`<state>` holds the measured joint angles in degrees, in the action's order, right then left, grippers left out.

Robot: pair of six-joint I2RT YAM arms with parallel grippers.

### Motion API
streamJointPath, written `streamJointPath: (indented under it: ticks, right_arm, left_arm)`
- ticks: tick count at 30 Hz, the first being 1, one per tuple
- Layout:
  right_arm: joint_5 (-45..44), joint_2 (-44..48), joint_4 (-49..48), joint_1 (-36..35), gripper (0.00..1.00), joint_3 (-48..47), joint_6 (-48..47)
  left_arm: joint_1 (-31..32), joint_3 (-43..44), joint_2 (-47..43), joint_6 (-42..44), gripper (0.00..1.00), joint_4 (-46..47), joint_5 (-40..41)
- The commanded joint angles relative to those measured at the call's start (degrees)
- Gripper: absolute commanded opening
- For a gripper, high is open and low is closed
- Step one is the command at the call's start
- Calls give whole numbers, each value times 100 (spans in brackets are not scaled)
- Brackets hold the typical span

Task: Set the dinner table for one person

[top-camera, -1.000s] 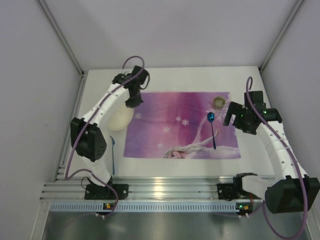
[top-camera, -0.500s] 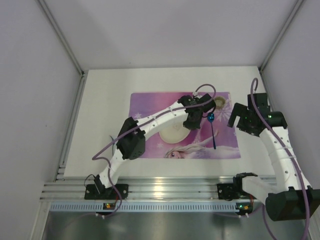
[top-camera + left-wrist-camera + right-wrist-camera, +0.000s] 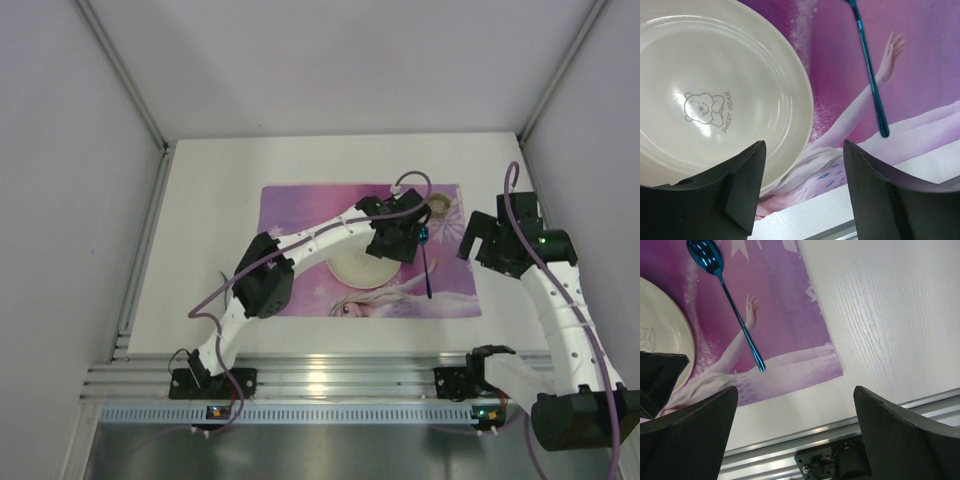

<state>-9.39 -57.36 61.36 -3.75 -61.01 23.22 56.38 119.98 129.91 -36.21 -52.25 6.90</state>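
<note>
A cream plate point(image 3: 715, 90) with a bear print lies flat on the purple placemat point(image 3: 300, 215), which is spread on the white dinner table point(image 3: 210, 220). My left gripper point(image 3: 802, 192) hovers open just over the plate's right rim, one finger point(image 3: 740, 185) above the rim, the other point(image 3: 880, 190) over the mat; nothing is held. A blue metallic spoon point(image 3: 870, 75) lies on the mat right of the plate point(image 3: 352, 268). My right gripper point(image 3: 795, 435) stands wide open and empty above the table, right of the spoon point(image 3: 737, 315).
A small round cup point(image 3: 438, 205) stands at the mat's back right corner. The ribbed aluminium rail point(image 3: 320, 380) with both arm bases runs along the near edge. Grey walls close in the left, back and right sides.
The left arm swung from the back left over the mat and set the plate down there. Its jaws have just opened off the plate's rim. The right arm shifted slightly.
</note>
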Motion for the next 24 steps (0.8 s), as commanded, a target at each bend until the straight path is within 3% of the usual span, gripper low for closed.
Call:
streamJointPath:
  ticks: [1,6,10,11,14,18,24]
  right_arm:
    - [-37,173,42,-65,100,54,77]
    - [68,199,-37,-65,100,160,121]
    - [218,173,-168,-65,100,230,174]
    - [279,155,-212,-65,100,248,191]
    - [358,85,-291,-65,100,248,191]
    - [385,-38,-344,-73,100,178,174]
    - [420,-249,-353,-73,100,11,95]
  left_arm:
    - [-22,-378,-665,-88,71,197,268]
    - [-626,-1511,-2081,-386,76,-65,725]
    - [-2199,-3074,-3452,-484,71,-444,945]
    - [-2497,-3834,-3985,-397,71,-322,936]
    - [-3561,-4936,-4638,112,69,-312,901]
    - [-4572,-5827,-4860,439,68,-339,787]
    - [-4987,-6312,-4642,580,63,-136,575]
